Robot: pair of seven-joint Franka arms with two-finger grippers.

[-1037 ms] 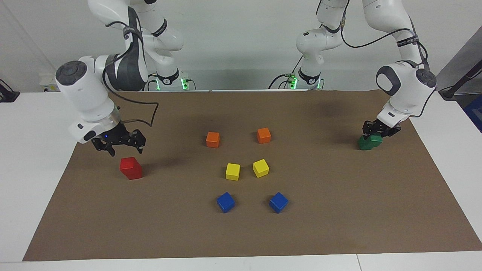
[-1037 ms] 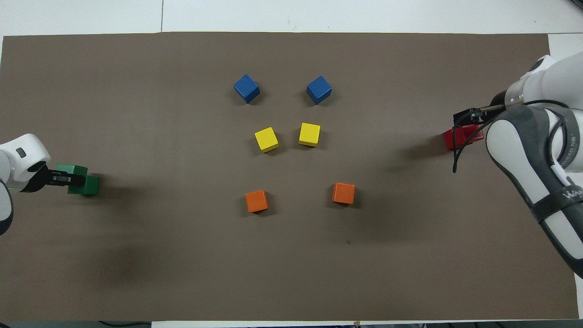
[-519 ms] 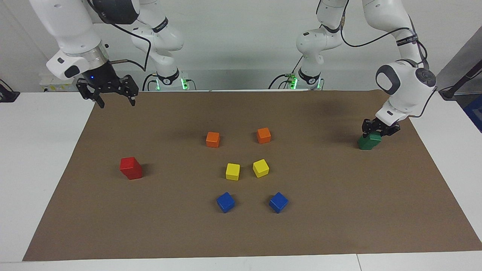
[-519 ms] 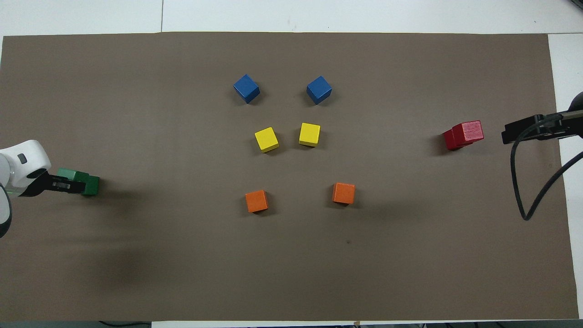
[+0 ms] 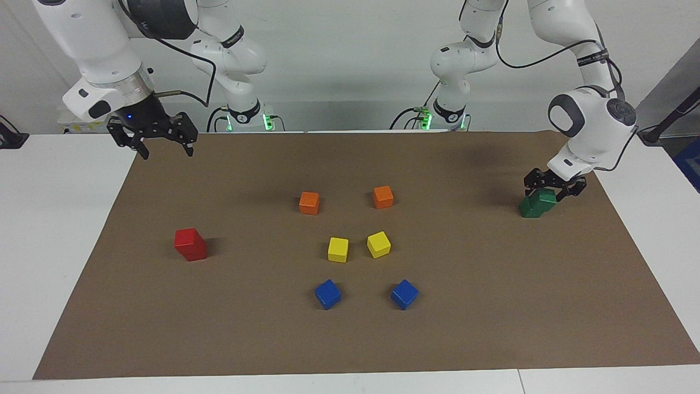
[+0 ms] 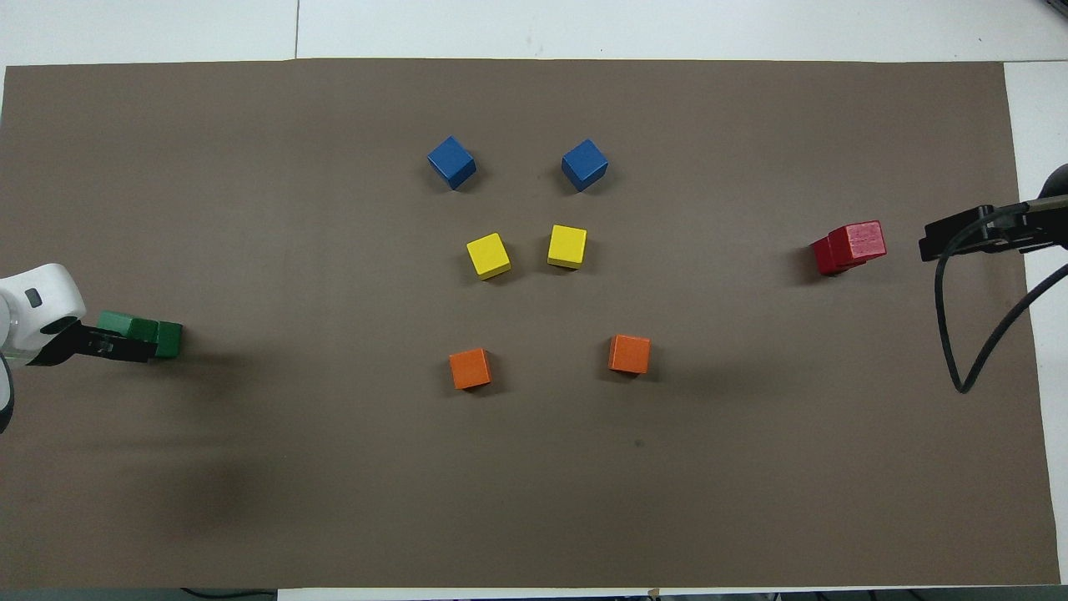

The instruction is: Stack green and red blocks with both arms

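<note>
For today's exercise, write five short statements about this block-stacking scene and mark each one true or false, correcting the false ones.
1. The red blocks sit stacked, one on the other. True.
2. The right gripper grips the red stack. False: it hangs open, raised clear of it.
3. The left gripper is at the green blocks. True.
4. The blue cubes lie nearest the robots. False: the orange cubes do.
5. The yellow cubes are stacked. False: they sit side by side.

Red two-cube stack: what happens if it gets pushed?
The stack of two plain red cubes looks rigid and flat-faced, so it should slide, not roll. A high push would probably knock off the upper cube, which seems merely resting. Small, so likely light.
</note>
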